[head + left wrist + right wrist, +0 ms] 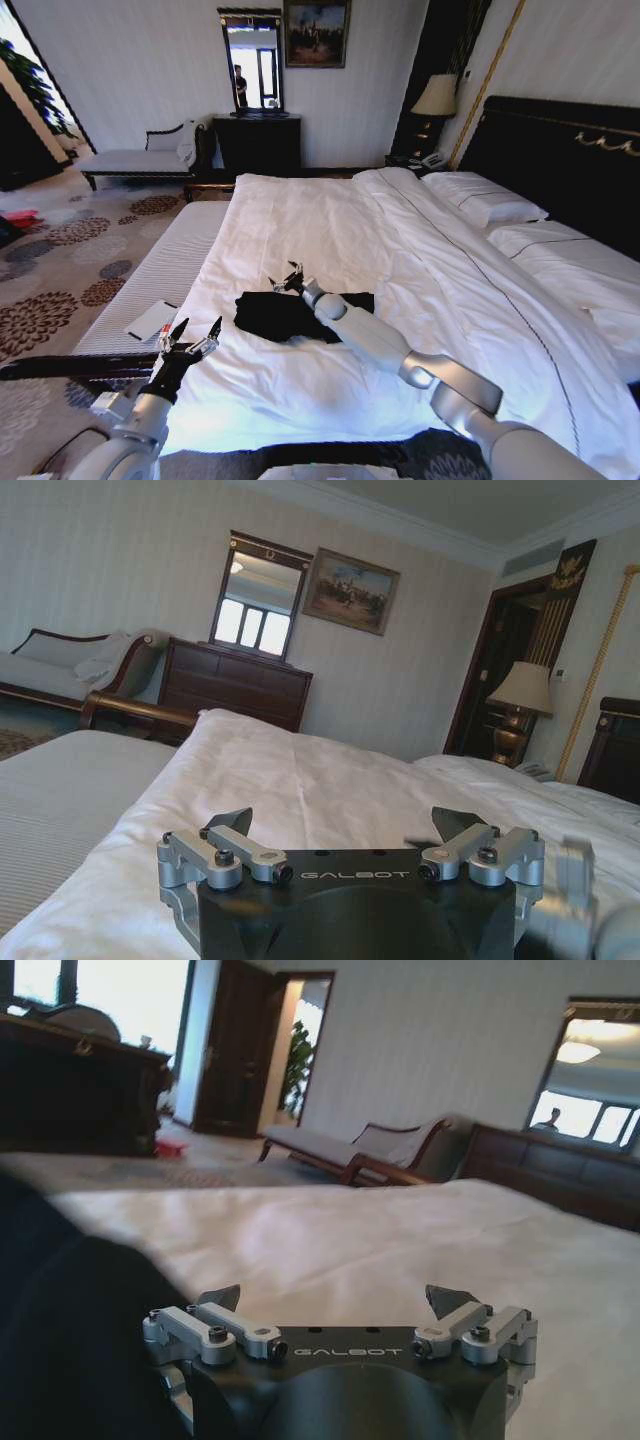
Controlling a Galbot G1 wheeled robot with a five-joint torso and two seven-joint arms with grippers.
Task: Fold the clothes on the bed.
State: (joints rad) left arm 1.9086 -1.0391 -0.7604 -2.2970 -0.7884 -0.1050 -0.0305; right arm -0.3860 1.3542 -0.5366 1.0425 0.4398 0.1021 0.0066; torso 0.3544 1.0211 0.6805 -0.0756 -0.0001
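Nearest us, our left gripper (196, 335) hovers spread at the bed's (330, 230) near edge. Farther in, our right gripper (287, 279), also released, sits at the folded black T-shirt (275, 312) mid-bed. We judge folding well along; next we need a grasp on an edge.

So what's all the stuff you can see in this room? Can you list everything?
T-shirt: one, black, folded on the bed.
Bed: one, white sheets and duvet, dark headboard.
Pillows: several, white, by the headboard.
Bench: one, pale striped, beside the bed.
Chaise: one, pale, by the far wall.
Dresser: one, dark, under a mirror.
Lamp: one, cream shade, beside the headboard.
Left gripper: open, at the bed's near edge.
Right gripper: open, at the T-shirt's far edge.
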